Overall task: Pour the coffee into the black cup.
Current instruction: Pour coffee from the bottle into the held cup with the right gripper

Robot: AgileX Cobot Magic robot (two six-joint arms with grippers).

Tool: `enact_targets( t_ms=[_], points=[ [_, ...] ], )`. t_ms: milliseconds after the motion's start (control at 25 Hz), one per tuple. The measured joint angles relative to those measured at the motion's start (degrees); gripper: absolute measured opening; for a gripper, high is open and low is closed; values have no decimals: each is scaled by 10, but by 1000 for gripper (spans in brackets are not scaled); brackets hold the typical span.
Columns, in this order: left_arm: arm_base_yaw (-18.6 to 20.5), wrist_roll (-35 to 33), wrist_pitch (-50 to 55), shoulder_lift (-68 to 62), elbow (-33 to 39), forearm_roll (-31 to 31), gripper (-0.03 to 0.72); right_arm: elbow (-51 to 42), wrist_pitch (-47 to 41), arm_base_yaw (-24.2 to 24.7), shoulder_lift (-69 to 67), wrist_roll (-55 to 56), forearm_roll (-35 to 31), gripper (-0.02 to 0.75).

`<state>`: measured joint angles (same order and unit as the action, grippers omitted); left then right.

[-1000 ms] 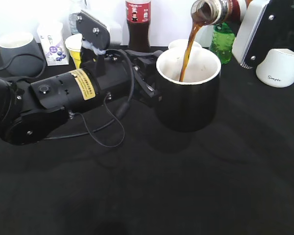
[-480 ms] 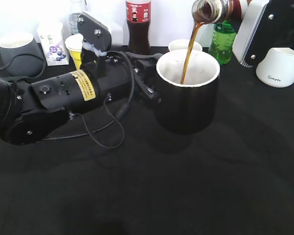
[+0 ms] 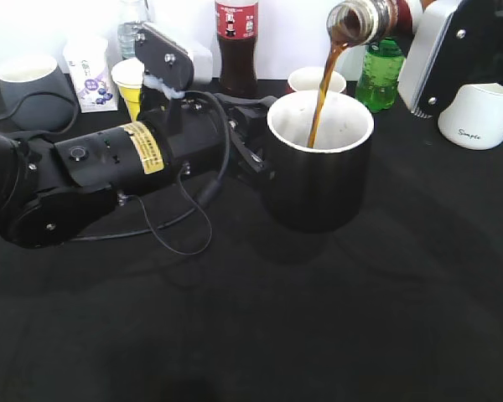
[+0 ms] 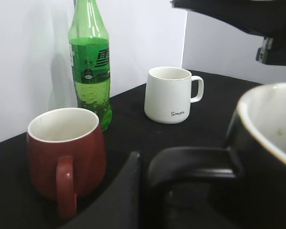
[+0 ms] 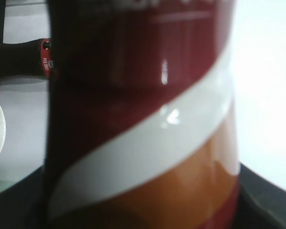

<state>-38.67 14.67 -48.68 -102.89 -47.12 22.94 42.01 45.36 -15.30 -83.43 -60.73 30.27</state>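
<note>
The coffee bottle [image 3: 365, 18], with its orange-brown and white swirl label, is tilted at the top edge. A brown stream [image 3: 322, 92] runs from its mouth into the black cup [image 3: 320, 180]. My right gripper [image 3: 409, 15] holds the bottle, and its fingers are mostly cut off by the frame. The label fills the right wrist view [image 5: 143, 138]. My left gripper [image 3: 253, 142] is shut on the cup's loop handle [image 4: 190, 164]. One dark finger [image 4: 131, 191] lies beside the handle, and the cup's white inside [image 4: 271, 119] shows at the right.
Behind the cup stand a red mug [image 3: 314, 79] [image 4: 66, 152], a green soda bottle [image 3: 379, 71] [image 4: 90, 62] and a white mug [image 3: 482, 113] [image 4: 170, 95]. At the back are a cola bottle [image 3: 236, 42], a yellow cup [image 3: 127, 79], a small carton [image 3: 90, 71] and a grey mug [image 3: 29, 88].
The coffee keeps running into the black cup in a slightly thinner stream. The cup and my left gripper have shifted very slightly. The bottle stays tilted in place.
</note>
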Motion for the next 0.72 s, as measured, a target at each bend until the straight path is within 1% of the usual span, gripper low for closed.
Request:
enact_targets(
  t_ms=[600, 720],
  points=[
    [0, 0, 3, 0, 0, 0, 36, 0, 0, 0, 0, -28, 0, 529],
    [0, 0, 3, 0, 0, 0, 36, 0, 0, 0, 0, -29, -12, 529]
  ],
)
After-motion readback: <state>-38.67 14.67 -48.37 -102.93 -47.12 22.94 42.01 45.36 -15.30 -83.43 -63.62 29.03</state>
